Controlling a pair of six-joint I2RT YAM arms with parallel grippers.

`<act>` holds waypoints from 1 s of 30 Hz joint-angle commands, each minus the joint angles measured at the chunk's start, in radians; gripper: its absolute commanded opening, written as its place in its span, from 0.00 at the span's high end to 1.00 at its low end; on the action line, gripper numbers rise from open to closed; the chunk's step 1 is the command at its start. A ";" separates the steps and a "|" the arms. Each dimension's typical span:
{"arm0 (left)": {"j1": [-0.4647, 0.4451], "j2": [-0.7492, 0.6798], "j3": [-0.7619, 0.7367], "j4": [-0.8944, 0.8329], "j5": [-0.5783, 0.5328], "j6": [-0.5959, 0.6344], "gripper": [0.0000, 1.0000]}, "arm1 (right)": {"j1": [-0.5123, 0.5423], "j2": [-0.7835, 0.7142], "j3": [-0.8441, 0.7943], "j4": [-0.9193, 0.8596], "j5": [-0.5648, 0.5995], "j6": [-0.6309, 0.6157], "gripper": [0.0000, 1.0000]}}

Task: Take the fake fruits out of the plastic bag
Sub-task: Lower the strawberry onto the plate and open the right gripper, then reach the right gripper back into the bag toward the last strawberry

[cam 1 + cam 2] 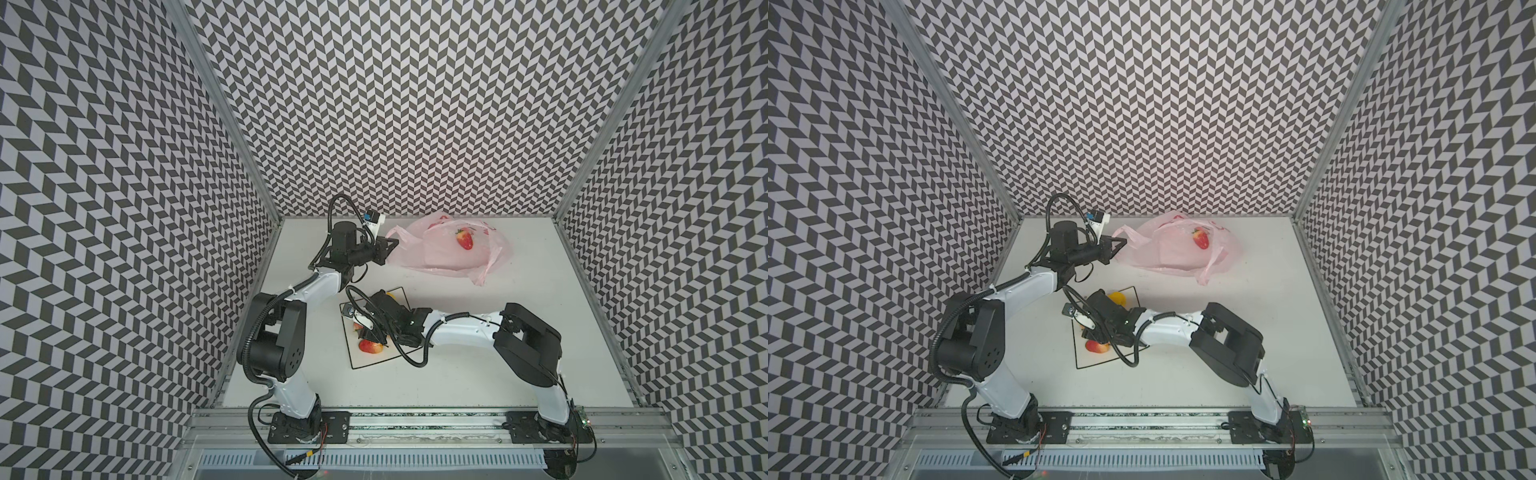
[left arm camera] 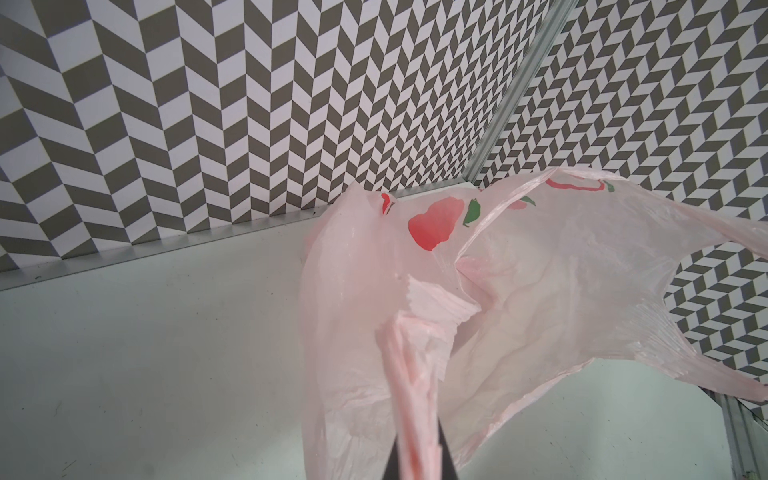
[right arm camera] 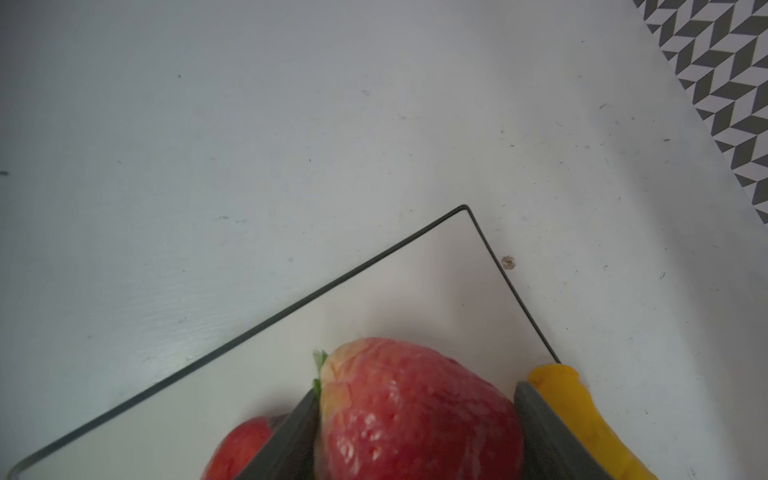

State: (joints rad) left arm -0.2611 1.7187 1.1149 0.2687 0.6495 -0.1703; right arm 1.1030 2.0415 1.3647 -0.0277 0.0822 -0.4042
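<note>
Pink bag [image 2: 540,291] handle pinched by left hand [image 1: 394,242]; only wrist view shows right hand [image 3: 417,388] gripping apple [image 3: 415,432].

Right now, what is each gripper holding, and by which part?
Left gripper: plastic bag, pinched by one handle loop. Right gripper: red-yellow fake fruit, fingers on its sides.

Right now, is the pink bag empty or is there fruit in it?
Not empty. A red strawberry lies inside the plastic bag, and it shows in both top views.
</note>
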 commanded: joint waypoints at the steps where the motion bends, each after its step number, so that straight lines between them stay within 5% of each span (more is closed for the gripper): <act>1: -0.001 0.012 0.038 -0.009 0.022 0.028 1.00 | 0.009 0.015 0.027 0.012 0.016 -0.036 0.42; 21: -0.002 0.013 0.071 -0.018 0.012 0.029 1.00 | 0.016 -0.089 0.018 0.017 0.005 -0.033 0.19; 30: -0.008 -0.024 0.053 0.018 0.017 -0.006 1.00 | 0.036 -0.501 -0.261 0.145 0.049 0.121 0.26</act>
State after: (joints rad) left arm -0.2619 1.7279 1.1637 0.2573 0.6498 -0.1596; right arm 1.1324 1.6836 1.1835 0.0013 0.0944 -0.3798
